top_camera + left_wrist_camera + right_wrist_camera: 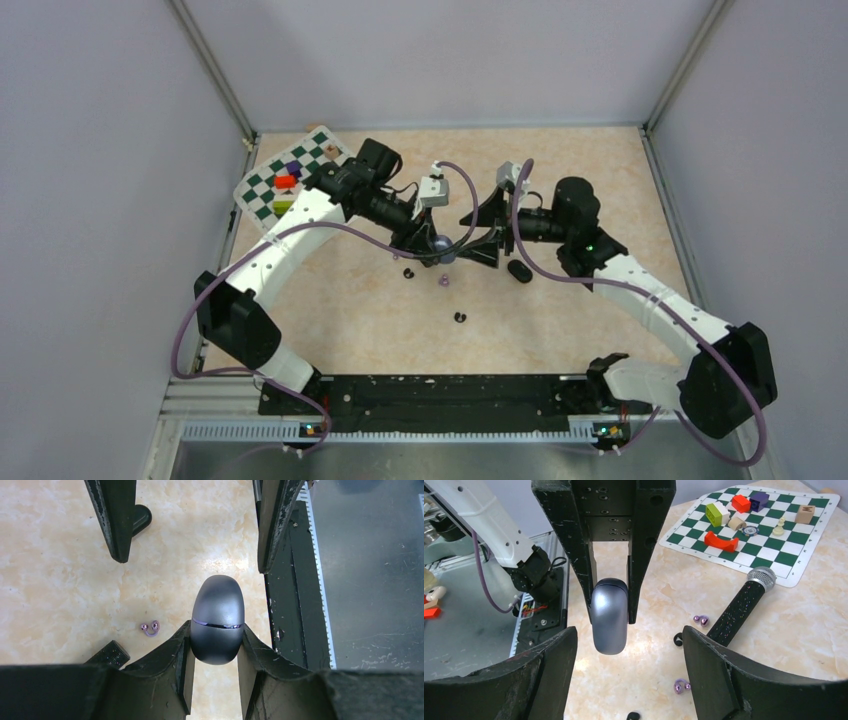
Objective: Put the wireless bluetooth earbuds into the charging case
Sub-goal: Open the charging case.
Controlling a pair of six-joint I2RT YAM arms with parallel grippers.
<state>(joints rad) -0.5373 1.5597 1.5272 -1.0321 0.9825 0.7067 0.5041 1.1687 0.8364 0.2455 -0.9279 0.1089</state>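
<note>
Left gripper: clenched on the closed grey charging case.
Right gripper: released, jaws spread wide, just beside the case.
Earbuds: purple and black, loose on the tabletop near the case.

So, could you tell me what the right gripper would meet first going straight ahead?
Probably the grey case that the left gripper holds, right in line with it; depth is unclear.
</note>
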